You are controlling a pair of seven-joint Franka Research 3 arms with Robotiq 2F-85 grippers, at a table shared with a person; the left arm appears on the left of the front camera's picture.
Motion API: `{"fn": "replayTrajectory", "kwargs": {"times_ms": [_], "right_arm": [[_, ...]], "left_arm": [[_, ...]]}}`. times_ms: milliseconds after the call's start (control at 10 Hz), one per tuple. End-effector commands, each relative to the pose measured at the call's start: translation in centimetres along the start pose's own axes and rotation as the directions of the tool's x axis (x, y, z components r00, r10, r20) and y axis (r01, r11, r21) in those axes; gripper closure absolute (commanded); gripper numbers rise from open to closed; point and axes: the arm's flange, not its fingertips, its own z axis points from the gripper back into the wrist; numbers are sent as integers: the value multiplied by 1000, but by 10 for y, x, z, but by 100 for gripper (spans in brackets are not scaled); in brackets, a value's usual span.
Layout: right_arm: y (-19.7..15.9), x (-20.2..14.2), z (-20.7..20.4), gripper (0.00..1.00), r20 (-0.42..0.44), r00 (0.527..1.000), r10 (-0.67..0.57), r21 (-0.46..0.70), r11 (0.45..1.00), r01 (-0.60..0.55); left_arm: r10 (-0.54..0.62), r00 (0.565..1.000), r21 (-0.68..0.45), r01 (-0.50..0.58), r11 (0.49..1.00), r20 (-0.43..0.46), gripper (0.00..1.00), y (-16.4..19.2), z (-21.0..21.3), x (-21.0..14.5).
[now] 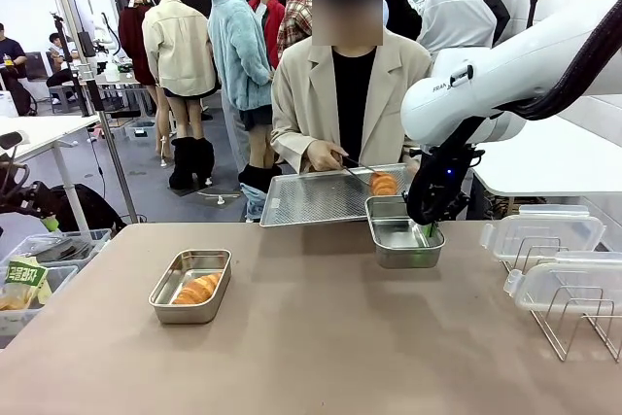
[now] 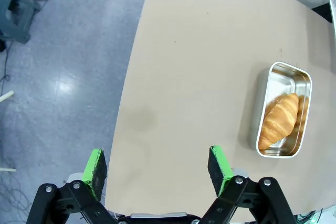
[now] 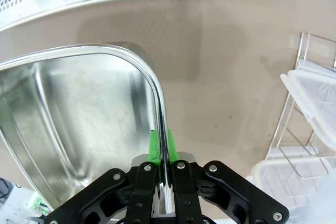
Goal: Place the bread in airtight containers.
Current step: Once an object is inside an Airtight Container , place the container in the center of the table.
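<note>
Right gripper point(image 3: 161, 142) is clamped on the rim of the empty container point(image 1: 400, 243) mid-frame; left gripper point(image 2: 157, 165) gapes, holding nothing. One roll point(image 1: 197, 288) is boxed lower left. The second roll point(image 1: 385, 183) sits on the person's tray point(image 1: 306, 199) and needs dropping in next, I'd guess.

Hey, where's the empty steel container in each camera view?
Front view: empty container right of centre, right pincer shut on its rim.
Left wrist view: the box at right is the other container, holding a roll.
Right wrist view: empty container fills the lower left, rim in the pincer.
Shared landmark: the tan table.
</note>
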Motion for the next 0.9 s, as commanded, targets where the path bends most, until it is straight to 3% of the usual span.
{"fn": "replayTrajectory", "kwargs": {"times_ms": [0,800], "right_arm": [[0,-2,0,100,21,1000,-2,4,1000,2],[0,-2,0,100,21,1000,-2,4,1000,2]], "left_arm": [[1,1000,0,-1,1000,-3,0,0,1,0],[1,1000,0,-1,1000,-3,0,0,1,0]]}}
